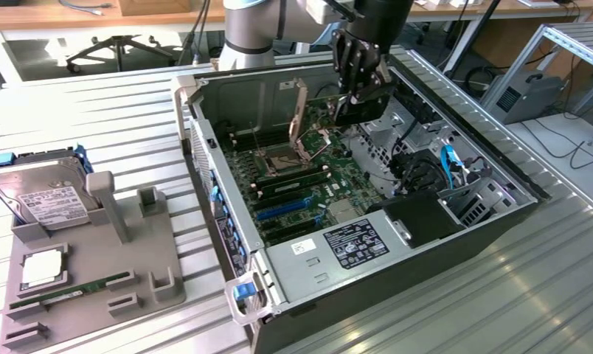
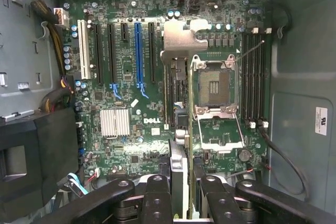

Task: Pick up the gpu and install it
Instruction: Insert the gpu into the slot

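Observation:
My gripper (image 1: pixel 366 90) hangs over the far end of the open computer case (image 1: pixel 375 247), shut on the gpu (image 1: pixel 360 112), a dark flat card that points down toward the motherboard. In the wrist view the gpu (image 2: pixel 179 145) shows edge-on between the black fingers (image 2: pixel 157 198), with its silver bracket (image 2: pixel 181 40) at the far end. The card hovers above the board between the expansion slots, one of them blue (image 2: pixel 138 51), and the open CPU socket (image 2: pixel 216 85). It sits in no slot.
On the exterior view's left a grey tray (image 1: pixel 129 295) carries a silver hard drive (image 1: pixel 40 195), a CPU chip (image 1: pixel 43 269) and a green memory stick (image 1: pixel 66 291). Inside the case are a silver heatsink (image 2: pixel 114 123), memory slots (image 2: pixel 254 77), cables and a black drive cage (image 1: pixel 422 217).

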Controlling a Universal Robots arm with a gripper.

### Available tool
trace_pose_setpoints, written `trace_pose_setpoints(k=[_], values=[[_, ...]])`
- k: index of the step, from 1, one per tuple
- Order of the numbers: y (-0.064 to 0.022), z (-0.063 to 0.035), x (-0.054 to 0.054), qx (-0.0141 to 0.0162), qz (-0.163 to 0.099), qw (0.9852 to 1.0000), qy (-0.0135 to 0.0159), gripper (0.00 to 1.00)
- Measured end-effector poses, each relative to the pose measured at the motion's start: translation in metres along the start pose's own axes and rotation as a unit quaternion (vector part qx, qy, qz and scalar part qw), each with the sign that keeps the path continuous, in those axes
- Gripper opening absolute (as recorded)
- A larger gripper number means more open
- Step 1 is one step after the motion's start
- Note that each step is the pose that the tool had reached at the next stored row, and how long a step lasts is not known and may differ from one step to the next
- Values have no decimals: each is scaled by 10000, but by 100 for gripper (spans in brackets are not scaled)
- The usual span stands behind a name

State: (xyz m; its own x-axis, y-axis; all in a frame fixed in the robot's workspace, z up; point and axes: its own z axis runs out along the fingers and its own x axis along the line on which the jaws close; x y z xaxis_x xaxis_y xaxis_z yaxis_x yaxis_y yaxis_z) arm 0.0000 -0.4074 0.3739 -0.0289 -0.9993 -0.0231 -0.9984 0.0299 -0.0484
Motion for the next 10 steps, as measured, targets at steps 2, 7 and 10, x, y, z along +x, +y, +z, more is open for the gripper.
trace_pose_setpoints(k=[2,7,10], values=[[5,7,1,0,0,10000,0,27],[11,17,4,0,0,10000,0,27],[13,20,5,0,0,10000,0,27]])
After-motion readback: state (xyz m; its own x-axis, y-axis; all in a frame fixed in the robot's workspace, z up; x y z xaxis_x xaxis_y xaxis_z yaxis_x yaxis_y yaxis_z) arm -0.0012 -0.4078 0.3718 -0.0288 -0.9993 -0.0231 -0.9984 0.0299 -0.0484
